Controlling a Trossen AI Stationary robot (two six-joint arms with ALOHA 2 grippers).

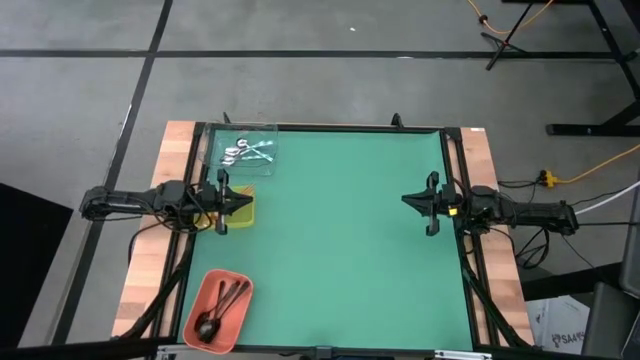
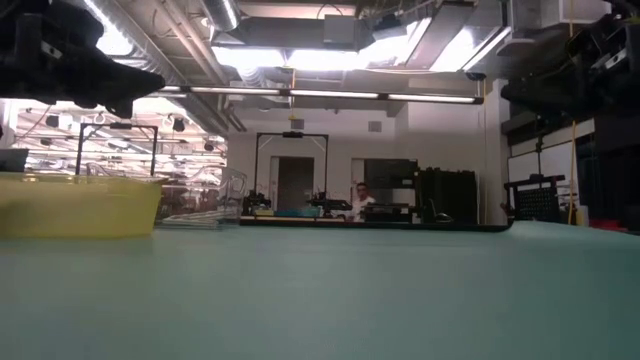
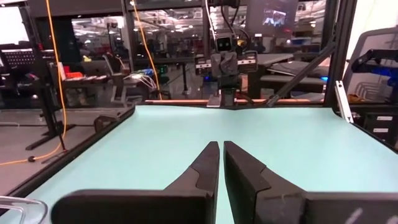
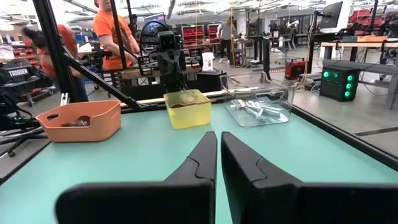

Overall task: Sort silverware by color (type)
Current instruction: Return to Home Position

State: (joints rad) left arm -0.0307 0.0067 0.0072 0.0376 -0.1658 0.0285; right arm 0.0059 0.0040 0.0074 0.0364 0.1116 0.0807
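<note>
Presently on the green counter (image 1: 340, 260):

1. Clear tray (image 1: 265, 135), upper left of the high view. Silver spoons (image 1: 247, 152) lie in a loose heap inside.
2. Yellow tray (image 1: 247, 216), left edge at mid-height, just below the clear tray. It is partly covered from above, and its contents cannot be made out.
3. Orange tray (image 1: 205, 290), lower left corner. Black spoons (image 1: 222, 305) lie together inside, bowls toward the bottom of the frame.
4. Left end effector (image 1: 243, 200), left edge at mid-height, hanging over the yellow tray and pointing toward the centre. It is clenched to a thin slit and grasps nothing.
5. Right end effector (image 1: 408, 200), right edge at mid-height, facing the left one across bare counter. It is likewise clenched and grasps nothing.
6. No spoon lies loose on the counter surface.
7. Person in an orange shirt (image 4: 112, 31), standing beyond the counter, seen in the right wrist view.
</note>
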